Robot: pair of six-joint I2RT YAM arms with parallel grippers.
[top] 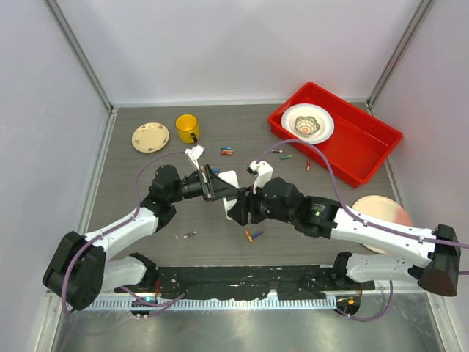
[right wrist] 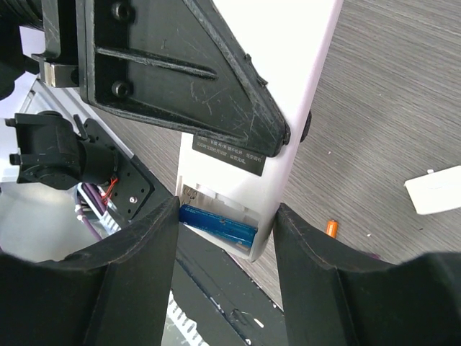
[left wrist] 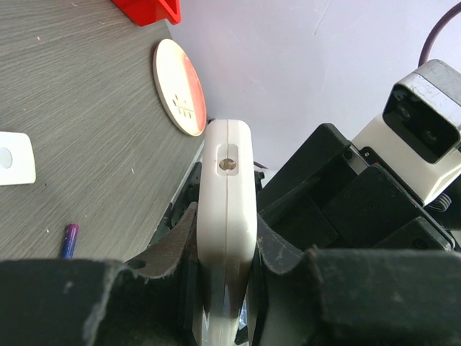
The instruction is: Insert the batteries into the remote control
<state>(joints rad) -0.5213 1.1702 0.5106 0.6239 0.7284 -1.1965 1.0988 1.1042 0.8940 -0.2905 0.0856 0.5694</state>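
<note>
L gripper (left wrist: 227, 249) clamped tight on remote control (left wrist: 227, 194), holding it above table (top: 212, 253), mid-workspace. R gripper (right wrist: 227, 216) fingers straddle remote's open compartment end, right at both edges; can't tell if squeezing. One blue battery (right wrist: 217, 225) sits in compartment. Other batteries (top: 253, 235) lie loose on table.

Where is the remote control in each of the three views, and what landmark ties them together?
Top external: remote control, white, mid-frame.
Left wrist: remote control at centre, seen end-on.
Right wrist: remote control slanting from upper right to centre, with a blue battery in its open bay.
Shared landmark: the left gripper clamped on it, black in every view.
</note>
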